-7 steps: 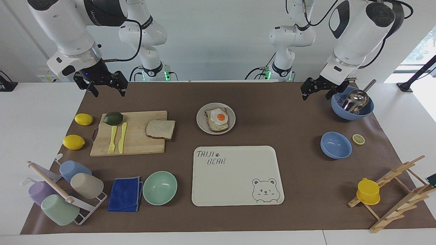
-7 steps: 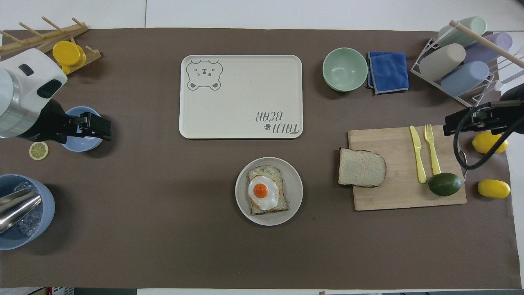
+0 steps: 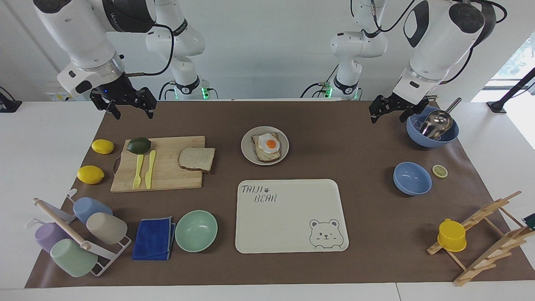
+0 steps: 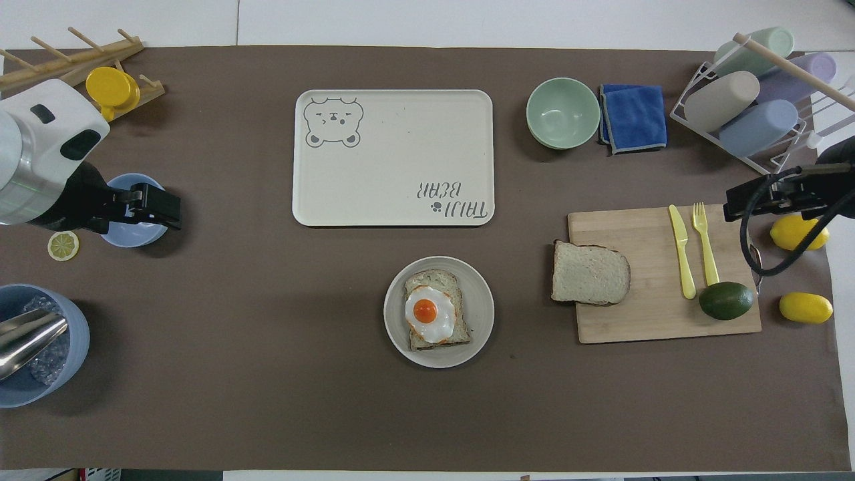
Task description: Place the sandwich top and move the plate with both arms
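Right tool (image 3: pixel 130 108) hangs with fingers apart over the mat above the cutting board (image 3: pixel 161 175); left tool (image 3: pixel 391 109), fingers apart too, hangs beside the small blue bowl. Nothing held. Sandwich top (image 3: pixel 196 159) lies on the board's edge toward the plate (image 3: pixel 249 154), which sits mid-tabletop with egg toast (image 3: pixel 266 147); both steps remain.

Left tool (image 3: pixel 382 109), right tool (image 3: pixel 130 105) raised, empty.
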You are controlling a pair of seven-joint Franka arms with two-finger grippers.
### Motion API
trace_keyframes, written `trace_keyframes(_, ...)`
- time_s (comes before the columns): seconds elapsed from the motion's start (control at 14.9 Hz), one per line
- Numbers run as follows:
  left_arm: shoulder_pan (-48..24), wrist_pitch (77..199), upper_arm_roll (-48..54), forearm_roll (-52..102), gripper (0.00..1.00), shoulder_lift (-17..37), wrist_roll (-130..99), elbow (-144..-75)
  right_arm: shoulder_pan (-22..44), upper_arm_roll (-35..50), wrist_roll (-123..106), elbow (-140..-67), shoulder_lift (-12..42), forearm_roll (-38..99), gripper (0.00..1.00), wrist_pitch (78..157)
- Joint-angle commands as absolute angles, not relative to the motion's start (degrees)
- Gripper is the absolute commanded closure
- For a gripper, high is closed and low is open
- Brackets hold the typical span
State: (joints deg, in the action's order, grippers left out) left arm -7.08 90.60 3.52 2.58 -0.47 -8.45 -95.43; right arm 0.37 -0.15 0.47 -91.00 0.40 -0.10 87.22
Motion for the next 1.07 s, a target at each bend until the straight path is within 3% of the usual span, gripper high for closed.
trace_keyframes(0.0, -6.9, 90.8, 3.4, 2.7, 0.0, -1.2, -8.2, -95.7, -0.2, 0.3, -0.7, -90.9, -0.8, 1.1, 0.0, 86.1)
trace_keyframes(0.33, -6.9, 90.7, 3.4, 2.7, 0.0, -1.2, -8.2, -95.7, 4.4, 1.1, 1.5, -97.1, -1.8, -1.2, 0.0, 94.0)
trace_keyframes(0.67, -6.9, 90.7, 3.4, 2.7, 0.0, -1.2, -8.2, -95.7, 17.4, 1.2, 20.4, -97.8, 10.1, -11.6, 0.0, 101.0)
trace_keyframes(0.87, -6.9, 90.7, 3.4, 2.7, 0.0, -1.2, -8.2, -95.7, 18.8, 1.6, 25.1, -103.4, 14.8, -11.5, 0.0, 114.0)
trace_keyframes(1.0, -6.9, 90.7, 3.4, 2.7, 0.0, -1.2, -8.2, -95.7, 22.0, 1.5, 29.2, -104.0, 19.8, -12.1, 0.0, 117.1)
